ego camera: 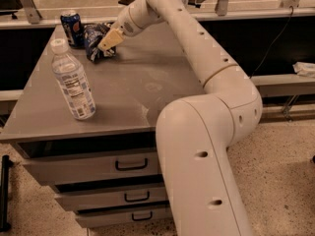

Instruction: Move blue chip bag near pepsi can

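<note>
The blue chip bag (96,41) is a crinkly dark-blue bag at the far left of the grey tabletop (147,82). It stands just right of the pepsi can (72,28), a short dark-blue can with a silver top, nearly touching it. My gripper (108,42) reaches over from the right on a long white arm and is opening at the bag's right side, with its tan fingers (111,39) against the bag.
A clear plastic water bottle (73,81) with a white cap stands upright near the table's front left. The table is a cabinet with drawers (93,166) below. A railing and a dark gap run behind the table.
</note>
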Motion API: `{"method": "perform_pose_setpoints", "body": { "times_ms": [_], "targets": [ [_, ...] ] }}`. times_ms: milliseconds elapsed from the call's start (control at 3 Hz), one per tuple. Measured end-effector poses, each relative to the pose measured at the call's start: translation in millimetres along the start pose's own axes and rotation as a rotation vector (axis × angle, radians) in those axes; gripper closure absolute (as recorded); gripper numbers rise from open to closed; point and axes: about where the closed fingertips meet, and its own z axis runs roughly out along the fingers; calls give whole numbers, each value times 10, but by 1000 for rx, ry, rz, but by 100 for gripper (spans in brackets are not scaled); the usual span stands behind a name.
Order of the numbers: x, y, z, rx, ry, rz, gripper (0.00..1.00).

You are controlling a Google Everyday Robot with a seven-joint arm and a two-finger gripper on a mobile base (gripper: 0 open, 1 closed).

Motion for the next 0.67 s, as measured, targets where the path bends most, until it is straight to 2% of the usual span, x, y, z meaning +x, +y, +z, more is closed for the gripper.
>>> {"method": "perform_pose_setpoints", "body": {
  "times_ms": [333,667],
  "targets": [
    [1,14,15,-4,2,0,0],
    [47,-84,-96,27,-5,14,0]
  ]
}}
